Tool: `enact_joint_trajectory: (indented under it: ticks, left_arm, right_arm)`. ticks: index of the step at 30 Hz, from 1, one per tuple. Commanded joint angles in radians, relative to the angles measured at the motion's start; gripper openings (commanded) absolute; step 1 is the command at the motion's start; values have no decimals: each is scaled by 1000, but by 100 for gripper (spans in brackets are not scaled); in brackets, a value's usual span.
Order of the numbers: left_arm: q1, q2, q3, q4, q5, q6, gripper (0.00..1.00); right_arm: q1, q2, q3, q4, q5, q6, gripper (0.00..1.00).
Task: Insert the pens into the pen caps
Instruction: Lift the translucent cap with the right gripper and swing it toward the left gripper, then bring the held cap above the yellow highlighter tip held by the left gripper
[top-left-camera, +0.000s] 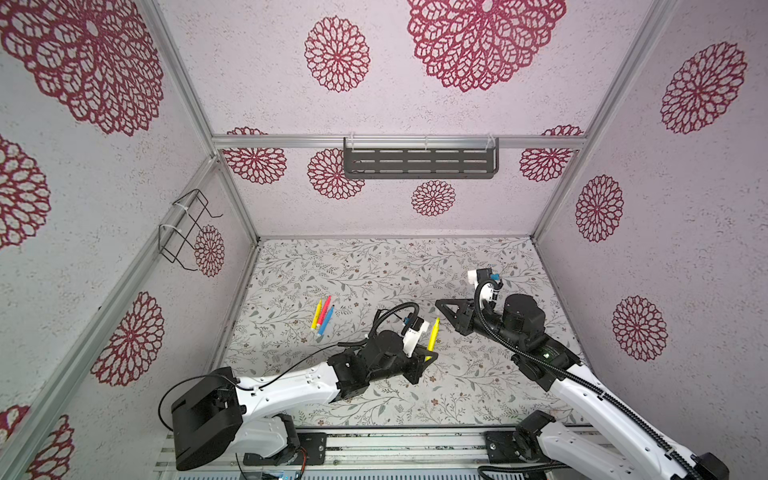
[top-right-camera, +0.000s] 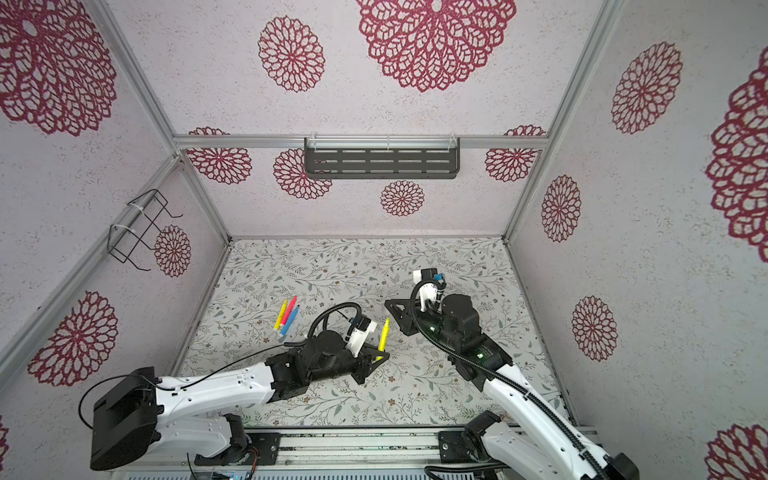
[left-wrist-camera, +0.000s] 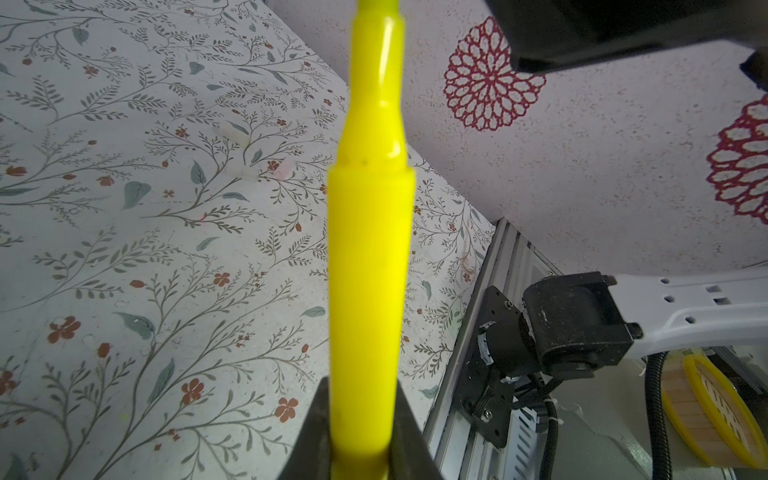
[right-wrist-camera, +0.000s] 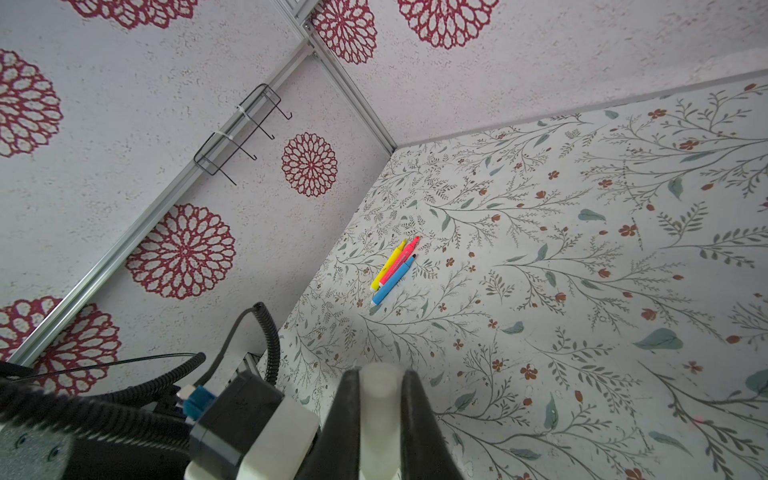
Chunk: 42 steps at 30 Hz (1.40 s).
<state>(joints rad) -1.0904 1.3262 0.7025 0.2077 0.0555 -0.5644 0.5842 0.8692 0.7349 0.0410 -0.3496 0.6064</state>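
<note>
I hold the yellow pen (top-left-camera: 433, 333) clamped in the left gripper (top-left-camera: 430, 355), the right gripper (top-left-camera: 440, 304) pinching a whitish cap (right-wrist-camera: 380, 399) near the pen; next, align them tip-to-mouth

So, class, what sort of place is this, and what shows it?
Probably a robot test booth: silver aluminium frame rails holding flower-patterned wall panels, two white-and-black robot arms mounted in front, a leaf-patterned tabletop.

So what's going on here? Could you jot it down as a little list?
left gripper: shut on held yellow pen, narrow end sticking out
right gripper: shut on pale pen cap
table: loose yellow pen, pink pen, blue pen lying side by side
pen and cap: not yet joined
</note>
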Motion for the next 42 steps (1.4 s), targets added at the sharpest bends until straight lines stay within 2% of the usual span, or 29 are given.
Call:
enact_joint_trajectory:
  ticks: [1, 13, 29, 42]
  left_arm:
    - [-7, -16, 25, 9, -19, 9, 0]
    - [-6, -13, 38, 6, -3, 3, 0]
    - [-7, -9, 29, 12, 2, 0, 0]
    - [-6, -32, 5, 15, -32, 14, 0]
  right_arm:
    - [8, -36, -5, 40, -18, 18, 0]
    - [16, -81, -55, 69, -10, 24, 0]
    - [16, -11, 7, 95, 23, -1, 0]
    - [16, -1, -33, 143, 5, 19, 0]
